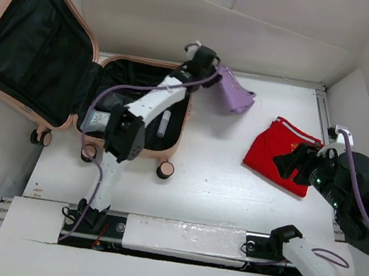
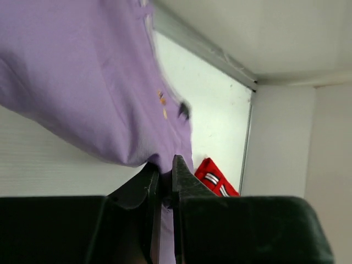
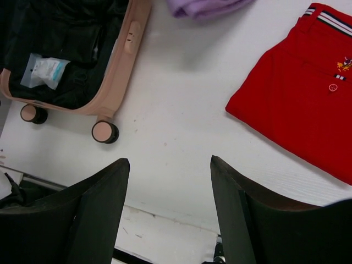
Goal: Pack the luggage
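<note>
Hanging from the left tool [image 2: 162,171], which is pinched tight on its cloth, the purple garment [image 1: 234,91] sits just right of the open luggage [image 3: 127,60], whose bay lies to that tool's left on the worktop [image 1: 219,185], while the right tool [image 3: 169,162] gapes wide near the red shorts [image 1: 280,154], farther off.

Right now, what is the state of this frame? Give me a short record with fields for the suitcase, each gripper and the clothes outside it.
suitcase: open on the table, lid up, black lining showing
inside: a white packet
left gripper: shut on the purple garment, which hangs from it just right of the suitcase
right gripper: open, empty, above bare table beside the red shorts
outside the suitcase: purple garment, red shorts
red shorts: folded flat on the table, untouched
</note>
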{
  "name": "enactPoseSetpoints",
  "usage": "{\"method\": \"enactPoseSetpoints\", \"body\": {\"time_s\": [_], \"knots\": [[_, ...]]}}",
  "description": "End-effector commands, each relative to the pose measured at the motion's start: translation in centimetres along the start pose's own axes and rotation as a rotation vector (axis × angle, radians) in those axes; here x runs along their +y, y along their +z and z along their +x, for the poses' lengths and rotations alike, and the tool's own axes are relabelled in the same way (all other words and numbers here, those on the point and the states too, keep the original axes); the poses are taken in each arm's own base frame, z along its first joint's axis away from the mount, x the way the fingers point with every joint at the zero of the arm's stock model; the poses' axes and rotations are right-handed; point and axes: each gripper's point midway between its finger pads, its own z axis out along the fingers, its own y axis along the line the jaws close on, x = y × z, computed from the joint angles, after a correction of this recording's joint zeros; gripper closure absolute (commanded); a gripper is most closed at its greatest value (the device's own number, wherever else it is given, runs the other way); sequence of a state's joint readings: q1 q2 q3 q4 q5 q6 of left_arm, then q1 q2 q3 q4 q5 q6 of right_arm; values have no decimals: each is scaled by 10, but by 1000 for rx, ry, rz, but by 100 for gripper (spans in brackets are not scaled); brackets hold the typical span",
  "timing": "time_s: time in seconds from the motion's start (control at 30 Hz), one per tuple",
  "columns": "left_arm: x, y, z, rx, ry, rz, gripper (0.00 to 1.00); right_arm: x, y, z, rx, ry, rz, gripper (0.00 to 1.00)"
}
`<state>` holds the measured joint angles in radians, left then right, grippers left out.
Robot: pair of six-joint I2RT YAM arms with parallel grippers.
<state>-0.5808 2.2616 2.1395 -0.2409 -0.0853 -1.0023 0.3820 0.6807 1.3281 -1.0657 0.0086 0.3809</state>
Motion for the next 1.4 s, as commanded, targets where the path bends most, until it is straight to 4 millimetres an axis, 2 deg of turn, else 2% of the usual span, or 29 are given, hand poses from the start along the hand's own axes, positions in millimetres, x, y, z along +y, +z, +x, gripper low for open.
{"method": "enactPoseSetpoints", "body": {"time_s": [0.0,0.03,0.07,0.1,0.13,0.2,0.23,0.27,0.33,0.37,0.47,0.6,0.63,0.67,0.7,0.73,0.77,0.9,0.93,0.97,1.0,1.03,1.07,1.13,1.17,1.23,1.27,1.33,1.37], "knots": [[-51,-115,-109,-157,114,164,100,15,-6,-25,-92,-7,-61,33],[-10,-110,-102,-132,127,86,100,15,-3,-25,-84,-7,-57,33],[1,-120,-111,-152,127,89,100,15,-3,-25,-84,-7,-57,33],[11,-154,-144,-221,102,103,100,16,-3,-27,-92,-7,-61,33],[61,-149,-132,-187,85,24,100,16,-3,-27,-92,-7,-61,33],[91,-168,-149,-222,26,36,100,14,0,-24,-82,-7,-57,33],[112,-194,-178,-298,-4,19,100,14,3,-22,-78,-7,-55,33],[147,-195,-172,-283,-40,-42,100,12,5,-19,-70,-7,-51,33],[178,-214,-189,-325,-68,-72,100,13,7,-15,-56,-8,-55,33],[199,-215,-184,-315,-79,-116,100,14,8,-18,-66,-8,-60,33],[238,-223,-177,-304,-91,-218,100,11,10,-15,-60,-7,-47,33],[272,-231,-169,-298,-124,-366,100,11,13,-17,-60,-7,-47,32],[281,-238,-174,-332,-125,-431,95,10,15,-14,-51,-7,-43,32],[289,-243,-169,-311,-122,-484,78,10,15,-14,-51,-7,-43,32],[285,-250,-173,-324,-120,-489,58,10,18,-13,-43,-7,-40,31],[271,-256,-184,-346,-97,-467,24,7,18,-11,-36,-7,-25,29],[256,-259,-186,-347,-85,-435,17,5,18,-12,-40,-7,-15,28],[151,-271,-174,-367,42,-210,0,-13,25,-6,-14,-9,85,25],[114,-262,-141,-293,108,-128,0,-15,22,-6,-14,-9,96,25],[83,-259,-129,-269,139,-75,0,-16,22,-8,-10,-10,107,25],[71,-249,-107,-226,175,-86,0,-17,22,-8,-15,0,116,25],[46,-221,-37,-85,269,-68,0,-20,17,-19,-44,16,144,25],[20,-216,-14,-55,307,-36,0,-21,13,-22,-55,16,158,25],[0,-194,50,77,363,-7,0,-21,3,-34,-93,30,166,25],[4,-168,109,192,403,-26,0,-17,-7,-47,-138,35,159,25],[-20,-153,157,286,367,69,0,-16,-16,-51,-146,36,156,25],[-6,-136,195,357,371,47,0,-16,-19,-52,-148,36,155,25],[-16,-126,225,419,336,97,0,-13,-21,-51,-144,45,143,25],[-9,-118,235,437,312,78,0,-13,-21,-51,-144,45,143,25]]}}
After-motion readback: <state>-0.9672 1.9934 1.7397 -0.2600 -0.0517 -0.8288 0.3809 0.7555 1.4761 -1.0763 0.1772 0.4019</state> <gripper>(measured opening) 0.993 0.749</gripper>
